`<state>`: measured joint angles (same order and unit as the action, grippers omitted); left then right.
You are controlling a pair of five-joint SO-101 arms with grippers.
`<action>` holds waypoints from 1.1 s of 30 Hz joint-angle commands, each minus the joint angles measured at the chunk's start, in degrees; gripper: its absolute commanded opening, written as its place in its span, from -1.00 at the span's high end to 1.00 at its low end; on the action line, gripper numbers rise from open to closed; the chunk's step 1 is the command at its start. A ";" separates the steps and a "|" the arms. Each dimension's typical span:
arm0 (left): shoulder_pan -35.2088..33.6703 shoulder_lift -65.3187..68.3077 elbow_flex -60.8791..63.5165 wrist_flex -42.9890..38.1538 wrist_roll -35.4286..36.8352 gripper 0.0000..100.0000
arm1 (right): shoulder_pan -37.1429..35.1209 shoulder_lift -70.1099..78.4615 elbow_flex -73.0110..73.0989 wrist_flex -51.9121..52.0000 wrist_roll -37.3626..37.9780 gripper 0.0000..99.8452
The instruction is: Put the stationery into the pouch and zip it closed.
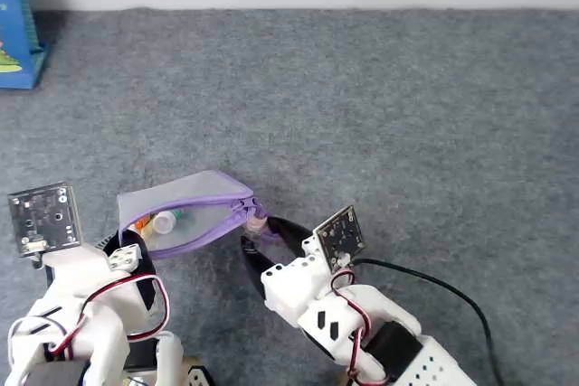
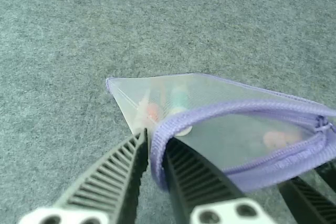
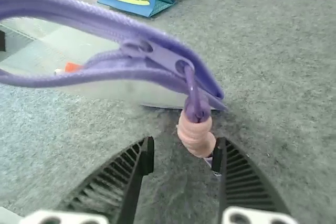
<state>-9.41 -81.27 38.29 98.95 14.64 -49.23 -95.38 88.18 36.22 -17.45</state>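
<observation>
Pouch (image 1: 185, 210): held above the tabletop (image 1: 380, 115), unzipped, stationery (image 1: 163, 221) inside.
Left hand (image 2: 154, 142): clamped on the pouch's rim end.
Right hand (image 3: 183, 145): wide, straddling the pink zipper pull (image 3: 195, 132).
Risk: the dangling pull could slip aside as that hand closes, leaving the zip open.

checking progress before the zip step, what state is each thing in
pouch: unzipped, mouth open
stationery: inside the pouch
zipper pull charm: hanging between the right gripper's fingers, not clamped
left gripper: shut on the pouch's zipper edge
right gripper: open
</observation>
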 commanded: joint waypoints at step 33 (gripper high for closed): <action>-0.53 -0.35 -1.98 0.09 -0.18 0.98 | 3.38 32.92 -16.88 -5.23 -0.44 0.96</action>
<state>-9.41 -81.27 38.29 98.95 14.64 -46.15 -62.77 74.64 31.47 -17.45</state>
